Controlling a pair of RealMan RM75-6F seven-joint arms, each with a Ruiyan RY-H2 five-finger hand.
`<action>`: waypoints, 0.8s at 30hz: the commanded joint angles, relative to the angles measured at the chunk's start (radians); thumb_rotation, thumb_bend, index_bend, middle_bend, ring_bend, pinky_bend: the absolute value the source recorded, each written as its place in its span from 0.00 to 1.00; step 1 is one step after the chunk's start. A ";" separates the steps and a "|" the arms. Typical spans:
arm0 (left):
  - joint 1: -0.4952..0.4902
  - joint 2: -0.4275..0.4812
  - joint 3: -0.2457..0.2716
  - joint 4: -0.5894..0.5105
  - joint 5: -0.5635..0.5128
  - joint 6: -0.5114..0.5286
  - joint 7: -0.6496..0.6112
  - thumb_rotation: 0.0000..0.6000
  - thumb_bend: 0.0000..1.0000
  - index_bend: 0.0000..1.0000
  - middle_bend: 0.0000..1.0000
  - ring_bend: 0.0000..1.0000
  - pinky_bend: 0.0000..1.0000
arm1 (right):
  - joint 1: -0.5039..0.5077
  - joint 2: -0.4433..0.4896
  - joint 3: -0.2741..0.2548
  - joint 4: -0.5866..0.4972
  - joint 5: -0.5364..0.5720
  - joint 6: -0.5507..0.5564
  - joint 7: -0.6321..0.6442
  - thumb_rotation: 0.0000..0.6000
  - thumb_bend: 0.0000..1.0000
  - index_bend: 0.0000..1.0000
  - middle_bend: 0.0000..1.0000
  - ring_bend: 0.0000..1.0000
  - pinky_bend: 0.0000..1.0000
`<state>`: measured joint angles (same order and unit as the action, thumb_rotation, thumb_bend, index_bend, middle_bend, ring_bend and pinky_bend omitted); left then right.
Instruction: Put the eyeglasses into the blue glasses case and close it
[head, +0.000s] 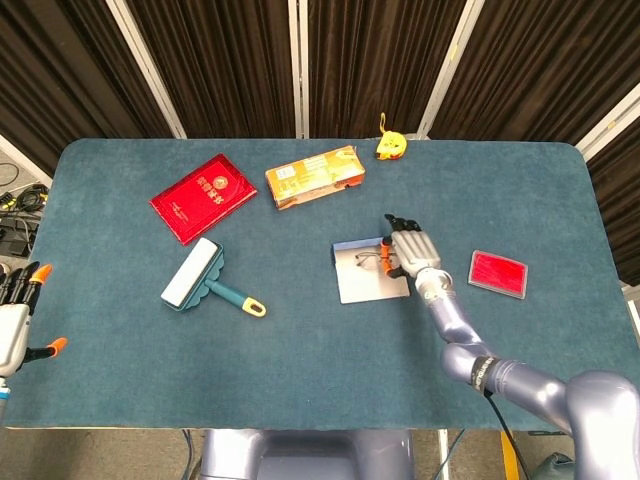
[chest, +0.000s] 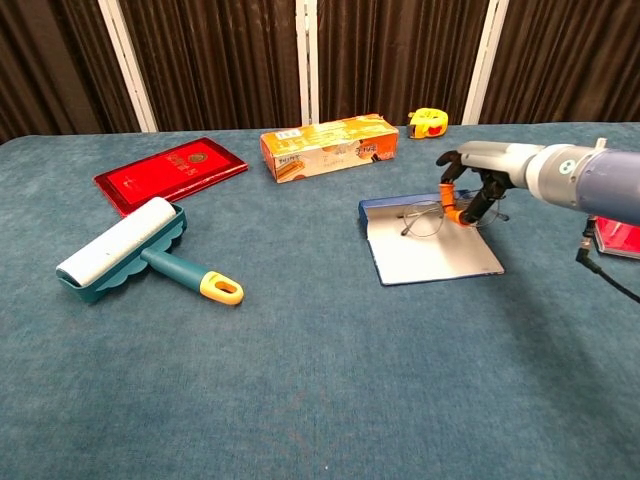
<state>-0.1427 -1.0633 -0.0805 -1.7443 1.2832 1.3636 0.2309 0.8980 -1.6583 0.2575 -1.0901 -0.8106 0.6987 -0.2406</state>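
Observation:
The blue glasses case (head: 371, 282) (chest: 432, 256) lies open near the table's middle, its pale lining facing up. Thin wire eyeglasses (head: 369, 257) (chest: 424, 219) hang low over the case's far end, by its blue rim. My right hand (head: 407, 252) (chest: 477, 180) pinches them at the bridge with orange-tipped fingers. My left hand (head: 18, 310) shows only in the head view, at the far left edge off the table, fingers spread and holding nothing.
A teal lint roller (head: 205, 280) (chest: 135, 250) lies left of the case. Behind it are a red booklet (head: 203, 197) (chest: 170, 172), an orange box (head: 314, 176) (chest: 328, 146) and a yellow tape measure (head: 390, 146) (chest: 428, 122). A small red case (head: 498, 273) (chest: 618, 236) lies to the right.

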 joint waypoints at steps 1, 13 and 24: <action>-0.001 0.000 -0.001 0.002 -0.003 0.000 -0.001 1.00 0.00 0.00 0.00 0.00 0.00 | 0.013 -0.022 0.003 0.017 0.014 0.009 -0.019 1.00 0.45 0.64 0.00 0.00 0.00; -0.007 -0.001 -0.003 0.010 -0.021 -0.011 -0.004 1.00 0.00 0.00 0.00 0.00 0.00 | 0.058 -0.077 0.016 0.042 0.083 0.043 -0.124 1.00 0.45 0.63 0.00 0.00 0.00; -0.008 -0.002 0.001 0.010 -0.016 -0.008 -0.003 1.00 0.00 0.00 0.00 0.00 0.00 | 0.043 -0.079 0.014 0.038 0.043 0.096 -0.127 1.00 0.16 0.02 0.00 0.00 0.00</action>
<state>-0.1504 -1.0654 -0.0794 -1.7345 1.2668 1.3557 0.2278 0.9449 -1.7400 0.2708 -1.0489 -0.7629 0.7904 -0.3713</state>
